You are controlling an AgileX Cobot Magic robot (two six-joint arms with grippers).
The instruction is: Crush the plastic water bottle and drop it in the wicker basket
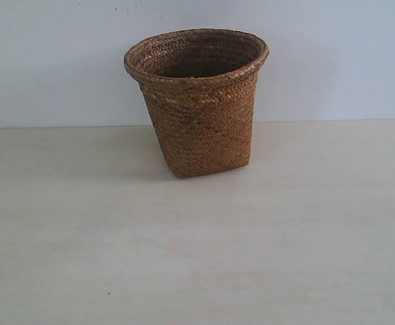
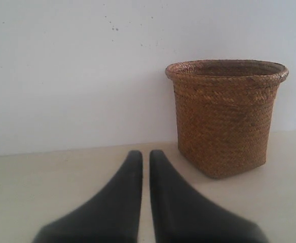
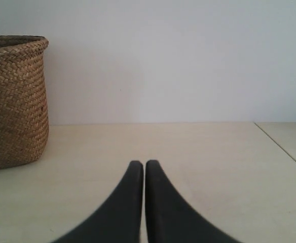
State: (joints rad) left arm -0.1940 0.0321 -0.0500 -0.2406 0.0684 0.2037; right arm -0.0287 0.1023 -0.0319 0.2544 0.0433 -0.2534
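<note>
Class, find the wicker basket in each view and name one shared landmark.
Exterior view: wicker basket, upper centre, on the table.
Left wrist view: basket whole, beyond the tool, off to its side.
Right wrist view: basket cut off by the picture's edge.
Shared landmark: the plain wall behind.

The light is bright and soft all over. The pictures look a bit pale and grainy. The wicker basket (image 1: 201,128) is dark inside and throws only a faint shadow on the desk (image 1: 197,257). In the wrist views, the black left pincer (image 2: 145,153) and right pincer (image 3: 144,163) go blurry close to the camera, while the basket looks sharp.
</note>
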